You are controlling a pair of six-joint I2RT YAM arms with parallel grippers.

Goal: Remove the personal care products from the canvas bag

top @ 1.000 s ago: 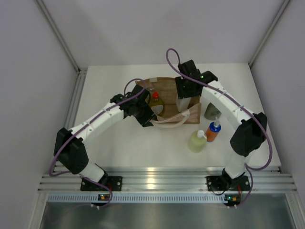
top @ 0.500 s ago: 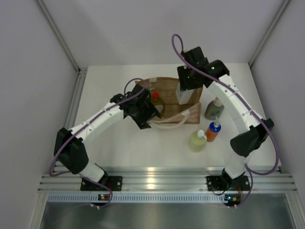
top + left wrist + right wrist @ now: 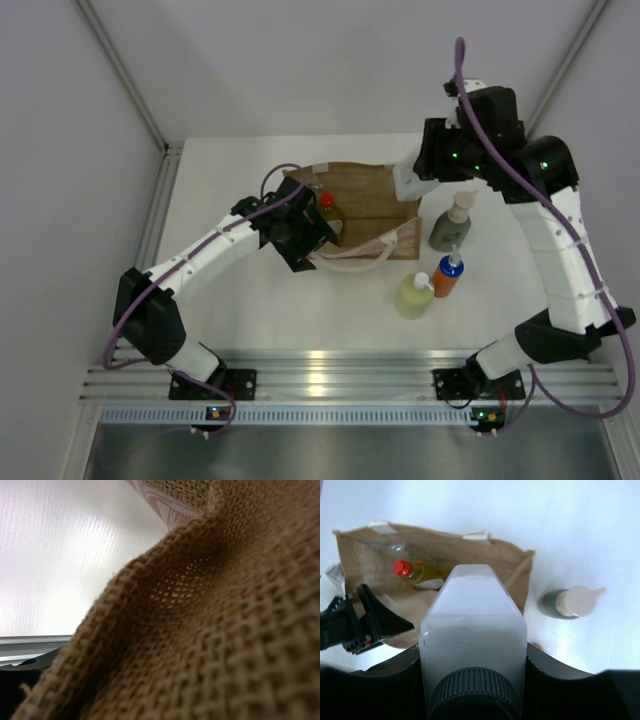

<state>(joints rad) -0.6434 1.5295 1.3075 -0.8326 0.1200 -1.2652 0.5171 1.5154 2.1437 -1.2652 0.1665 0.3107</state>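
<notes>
Over far right of surface, right end effector (image 3: 412, 178) is clamping white dark-capped bottle (image 3: 472, 620) above right end of canvas bag (image 3: 365, 190), sitting far centre. Advise lowering upright, clear of grey-green beige-pump bottle (image 3: 452, 222). Left end effector (image 3: 305, 235) aperture: wide, still opening.

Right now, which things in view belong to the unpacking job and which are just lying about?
Job: canvas bag; yellow red-capped bottle inside it; white dark-capped bottle in the right gripper; grey-green pump bottle, orange bottle, pale-green bottle, out on the table.
Lying about: only the metal rail.
</notes>
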